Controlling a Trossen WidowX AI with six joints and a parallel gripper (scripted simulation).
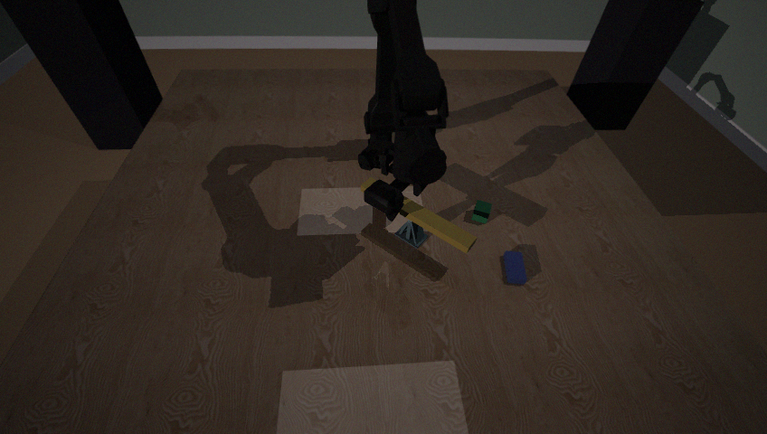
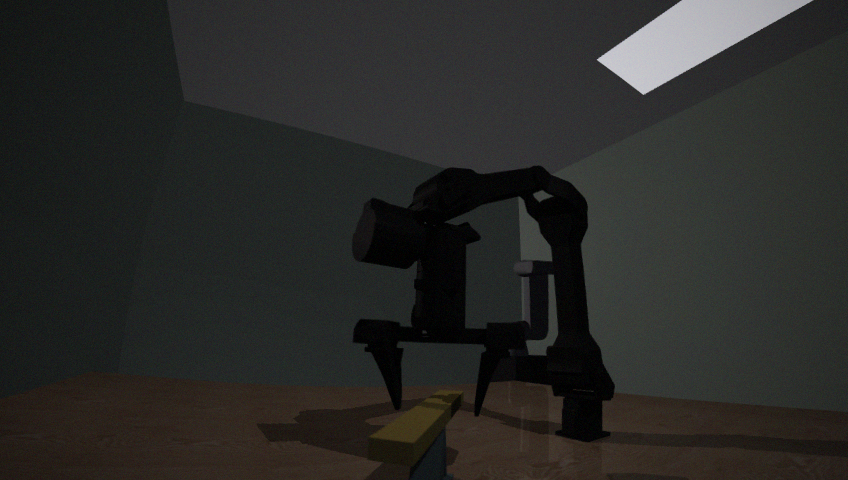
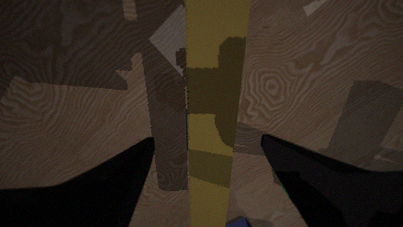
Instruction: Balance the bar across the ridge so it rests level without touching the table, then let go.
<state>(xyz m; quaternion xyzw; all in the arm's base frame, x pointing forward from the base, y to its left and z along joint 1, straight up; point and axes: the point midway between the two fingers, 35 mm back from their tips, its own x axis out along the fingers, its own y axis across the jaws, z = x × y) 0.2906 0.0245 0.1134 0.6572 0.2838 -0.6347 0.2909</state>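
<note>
The room is dim. Grey-green walls [image 2: 714, 249] meet a brown floor [image 1: 48, 177] along a pale baseboard [image 1: 269, 42]. A bright rectangular ceiling light [image 2: 696, 36] glows overhead. The wood-grain table [image 1: 161, 333] carries long shadows and two paler patches. Two dark square pillars [image 1: 80, 70] [image 1: 629, 59] stand at its far corners.
</note>
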